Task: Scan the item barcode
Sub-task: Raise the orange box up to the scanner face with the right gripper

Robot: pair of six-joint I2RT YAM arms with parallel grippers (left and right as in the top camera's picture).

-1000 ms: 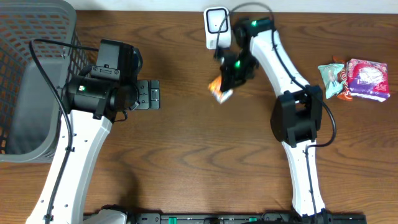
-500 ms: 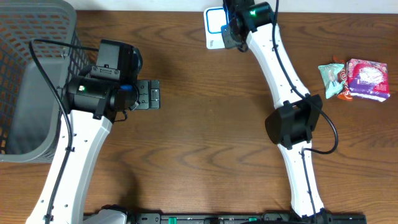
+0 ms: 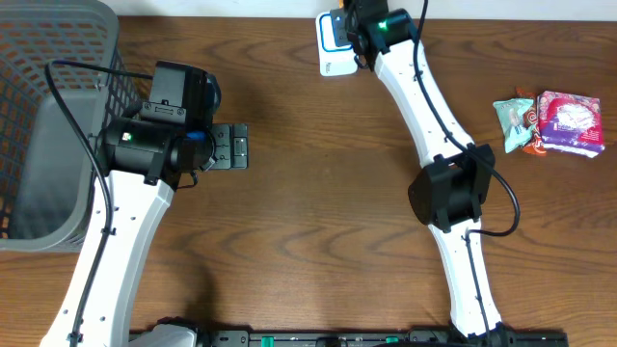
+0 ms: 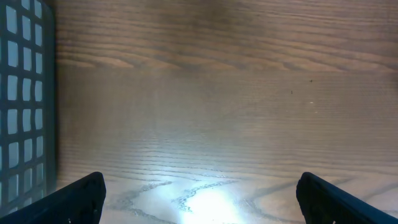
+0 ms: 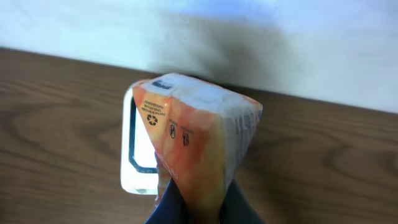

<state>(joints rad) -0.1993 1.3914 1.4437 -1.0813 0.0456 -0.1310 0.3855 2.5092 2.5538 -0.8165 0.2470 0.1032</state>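
Packet meets scanner: the right end effector point(image 5: 198, 202), clamped on the orange snack packet point(image 5: 196, 134), has carried it from mid-counter up to the white scanner point(image 5: 132, 158) just beyond its fingertips, so a read looks imminent. Only recycling marks are legible, no brand. Meanwhile the left end effector point(image 4: 199, 199) gapes empty over the counter point(image 4: 199, 93).

White arm shells point(image 3: 135, 224), bulky black joint housings point(image 3: 154, 140), thin black cables point(image 3: 96, 67), a green light point(image 3: 388, 25); left gripper point(image 4: 199, 190) has black fingers point(image 4: 84, 196).
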